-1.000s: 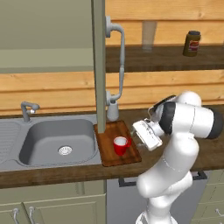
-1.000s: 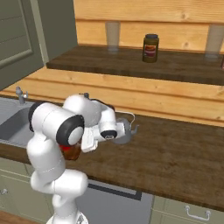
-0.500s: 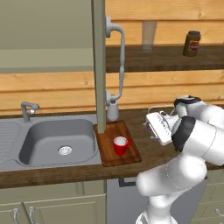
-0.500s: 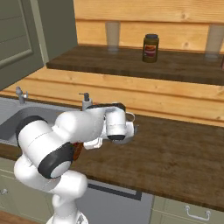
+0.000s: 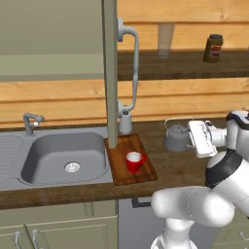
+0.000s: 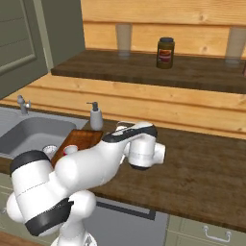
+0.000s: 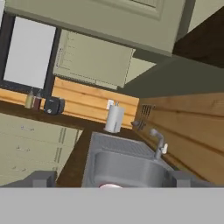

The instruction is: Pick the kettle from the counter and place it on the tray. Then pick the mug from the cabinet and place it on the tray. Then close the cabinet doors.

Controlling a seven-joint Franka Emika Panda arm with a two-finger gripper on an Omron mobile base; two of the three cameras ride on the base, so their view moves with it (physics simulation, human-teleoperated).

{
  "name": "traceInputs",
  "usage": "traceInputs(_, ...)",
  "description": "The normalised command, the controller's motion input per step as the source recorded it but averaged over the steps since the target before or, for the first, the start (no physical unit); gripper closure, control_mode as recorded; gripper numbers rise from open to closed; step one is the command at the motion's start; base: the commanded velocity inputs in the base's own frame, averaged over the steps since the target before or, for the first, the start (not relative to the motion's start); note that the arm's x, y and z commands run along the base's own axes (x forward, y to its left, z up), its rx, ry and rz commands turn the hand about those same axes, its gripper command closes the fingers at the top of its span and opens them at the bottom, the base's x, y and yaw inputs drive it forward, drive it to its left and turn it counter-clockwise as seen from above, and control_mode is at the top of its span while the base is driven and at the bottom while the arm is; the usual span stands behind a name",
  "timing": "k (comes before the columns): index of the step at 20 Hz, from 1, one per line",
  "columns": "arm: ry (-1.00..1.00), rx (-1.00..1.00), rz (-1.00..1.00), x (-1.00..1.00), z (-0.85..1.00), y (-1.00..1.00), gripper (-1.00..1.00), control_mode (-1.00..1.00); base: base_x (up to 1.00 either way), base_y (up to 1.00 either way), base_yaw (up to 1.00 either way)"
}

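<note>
The red mug (image 5: 134,161) stands upright on the reddish wooden tray (image 5: 143,170), right of the sink. The grey kettle (image 5: 176,137) sits on the dark counter (image 5: 180,165), just right of the tray. My gripper (image 5: 195,139) hovers to the kettle's right, at its height and pointing left. In the hand view the gripper (image 7: 112,179) is open, its tips wide apart with nothing held. A cabinet door (image 5: 110,73) stands open, edge-on above the tray, with its curved handle (image 5: 130,68). In the right base view my arm covers the kettle; the tray (image 6: 79,139) shows beside it.
The steel sink (image 5: 63,158) with its faucet (image 5: 30,121) lies left of the tray. A soap bottle (image 5: 125,124) stands behind the tray. A dark jar (image 5: 213,47) sits on the wooden shelf. A paper roll (image 7: 114,118) stands beyond the sink.
The arm has swung right, carrying the hand from beside the tray's right edge to the right of the kettle, which now shows. The mug stays on the tray. The gripper stays open.
</note>
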Motion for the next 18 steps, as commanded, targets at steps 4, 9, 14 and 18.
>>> traceInputs(4, 0.00, 0.05, -0.10, 0.00, 0.08, -0.91, -1.00, -1.00, 0.00, 0.00, 0.00)
traceInputs(9, 0.00, 0.05, -0.01, 0.03, 0.04, -0.97, -1.00, -1.00, 0.00, 0.00, 0.00)
traceInputs(14, 0.00, 0.05, 0.00, 0.29, 0.00, -0.76, -1.00, -1.00, 0.00, 0.00, 0.00)
traceInputs(18, 0.00, 0.06, 0.00, 0.49, 0.00, -0.56, -1.00, -1.00, 0.00, 0.00, 0.00)
